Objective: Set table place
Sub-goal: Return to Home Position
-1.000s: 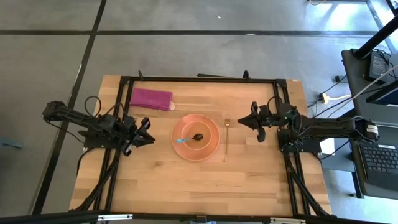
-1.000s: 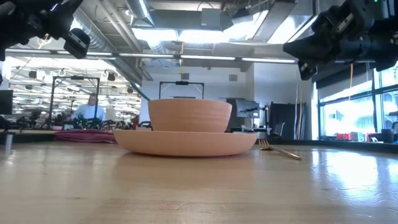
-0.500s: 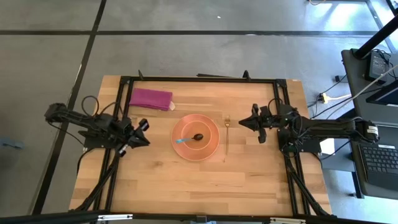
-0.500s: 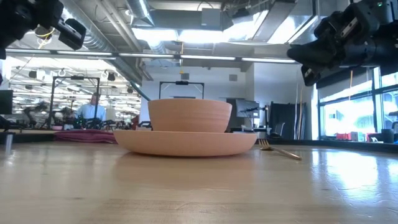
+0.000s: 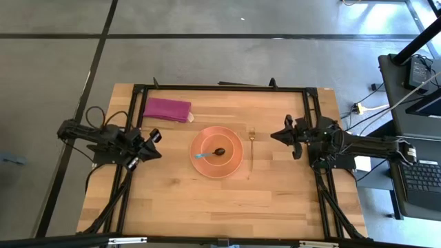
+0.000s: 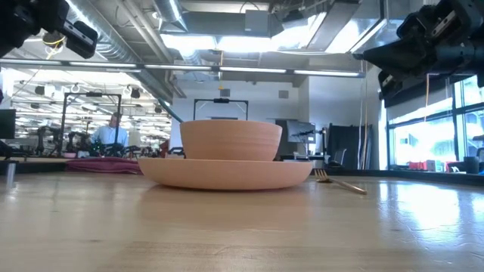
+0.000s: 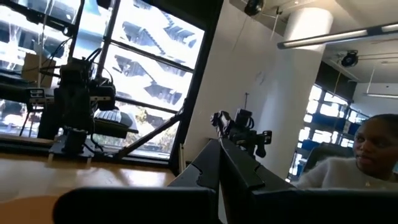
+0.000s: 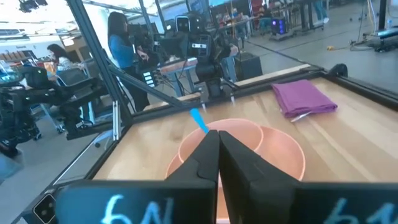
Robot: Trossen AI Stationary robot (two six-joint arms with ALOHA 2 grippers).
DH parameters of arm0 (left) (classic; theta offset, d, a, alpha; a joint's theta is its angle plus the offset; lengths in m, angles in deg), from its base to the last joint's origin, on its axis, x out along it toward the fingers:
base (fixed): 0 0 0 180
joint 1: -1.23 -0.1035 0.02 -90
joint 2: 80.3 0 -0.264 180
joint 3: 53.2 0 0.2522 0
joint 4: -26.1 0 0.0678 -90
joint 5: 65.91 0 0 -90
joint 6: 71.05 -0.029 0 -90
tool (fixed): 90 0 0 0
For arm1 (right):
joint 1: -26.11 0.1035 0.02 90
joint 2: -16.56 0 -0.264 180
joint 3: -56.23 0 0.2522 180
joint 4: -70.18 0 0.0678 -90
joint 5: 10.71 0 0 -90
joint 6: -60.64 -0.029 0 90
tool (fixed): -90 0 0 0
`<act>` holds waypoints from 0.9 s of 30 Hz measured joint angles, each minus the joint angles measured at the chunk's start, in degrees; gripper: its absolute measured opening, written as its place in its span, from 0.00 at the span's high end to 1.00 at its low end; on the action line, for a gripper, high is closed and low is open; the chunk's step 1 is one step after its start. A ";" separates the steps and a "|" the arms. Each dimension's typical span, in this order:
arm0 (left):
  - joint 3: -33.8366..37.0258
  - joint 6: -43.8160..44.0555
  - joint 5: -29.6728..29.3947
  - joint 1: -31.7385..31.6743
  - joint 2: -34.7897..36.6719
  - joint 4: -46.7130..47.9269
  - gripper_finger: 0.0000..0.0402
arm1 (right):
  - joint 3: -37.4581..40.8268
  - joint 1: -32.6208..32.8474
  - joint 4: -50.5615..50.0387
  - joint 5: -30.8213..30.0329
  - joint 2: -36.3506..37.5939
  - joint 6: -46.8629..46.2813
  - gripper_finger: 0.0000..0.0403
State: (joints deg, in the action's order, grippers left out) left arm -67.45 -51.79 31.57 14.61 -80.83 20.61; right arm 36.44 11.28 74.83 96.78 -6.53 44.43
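Observation:
On the light-wood table [image 5: 207, 200] a salmon plate [image 5: 235, 162] holds a matching bowl [image 6: 231, 140]. A spoon with a blue handle [image 5: 200, 156] rests in the bowl, its handle leaning on the rim [image 8: 198, 118]. A gold fork [image 5: 251, 148] lies flat just right of the plate. A folded purple napkin [image 5: 167, 109] lies at the far left. My left gripper [image 5: 156, 140] hovers left of the plate, shut and empty. My right gripper [image 5: 278, 135] hovers right of the fork, shut and empty. Both are well above the tabletop in the low view.
A black rail frame [image 5: 220, 88] edges the table and runs along both sides under the arms. Bare wood lies between plate and near edge. People show beyond the table in the wrist views [image 8: 118, 37]. A desk with a laptop [image 5: 420, 176] stands off the right side.
My left gripper has drawn back from the plate toward the table's left edge. My right gripper has drawn back from the fork toward the table's right edge. Plate, bowl, spoon, fork and napkin have stayed where they were.

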 joint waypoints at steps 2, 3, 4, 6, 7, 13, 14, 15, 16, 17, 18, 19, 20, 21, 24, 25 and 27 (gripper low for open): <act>-0.04 -0.39 0.40 0.00 0.38 0.24 1.00 | 0.68 0.00 0.49 -0.02 1.50 -0.02 0.97; -0.04 -0.37 0.43 0.00 0.39 0.45 0.99 | 1.58 0.00 1.09 0.00 2.37 0.00 0.97; -0.13 -0.35 0.44 0.00 0.39 0.69 0.99 | 2.72 0.00 2.23 0.00 3.18 0.03 0.97; -0.31 -0.34 0.44 0.00 0.39 1.06 0.97 | 5.46 0.00 6.47 0.02 4.59 -0.31 0.97; -0.31 -0.35 0.46 0.00 0.39 1.12 0.97 | 5.62 -0.01 5.89 0.00 5.35 -0.47 0.97; -0.31 -0.42 -0.47 -0.04 0.39 1.31 0.93 | 5.55 -0.02 5.74 0.01 7.70 -0.89 0.97; -0.31 -0.43 -0.45 -0.04 0.39 1.34 0.93 | 5.55 -0.02 5.71 0.01 7.86 -0.62 0.97; -0.31 -0.39 0.01 -0.04 0.39 1.40 0.92 | 5.55 -0.02 5.26 0.01 8.06 -0.37 0.97; -0.31 -0.39 1.13 -0.04 0.39 1.52 0.92 | 5.55 -0.04 4.65 0.00 8.32 -0.21 0.97; -0.31 -0.39 2.46 -0.04 0.39 1.65 0.91 | 5.55 -0.04 3.96 0.00 8.60 -0.22 0.97; -0.31 -0.37 3.65 -0.04 0.39 1.69 0.90 | 5.55 -0.06 3.21 0.02 8.92 -0.33 0.97; -0.31 -0.35 4.55 -0.04 0.39 1.68 0.90 | 5.55 -0.07 2.73 0.02 9.26 -0.78 0.97; -0.32 -0.36 5.08 -0.04 0.39 1.67 0.89 | 5.55 -0.07 2.44 0.01 9.71 -1.20 0.97; -0.31 -0.35 5.41 -0.04 0.39 1.69 0.89 | 5.54 -0.07 2.36 0.02 10.17 -1.28 0.97; -0.31 -0.33 5.72 -0.04 0.39 1.68 0.88 | 5.53 -0.04 2.36 0.05 11.76 -1.51 0.97; -0.31 -0.36 5.71 -0.04 0.39 1.68 0.87 | 5.53 -0.04 2.36 0.07 12.43 -1.53 0.97; -0.32 -0.35 5.71 -0.04 0.39 1.68 0.86 | 5.53 -0.04 1.65 0.09 13.66 -1.53 0.97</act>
State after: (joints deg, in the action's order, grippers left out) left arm -67.77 -52.14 37.28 14.57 -80.44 22.30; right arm 41.97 11.24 76.48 96.87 7.13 42.90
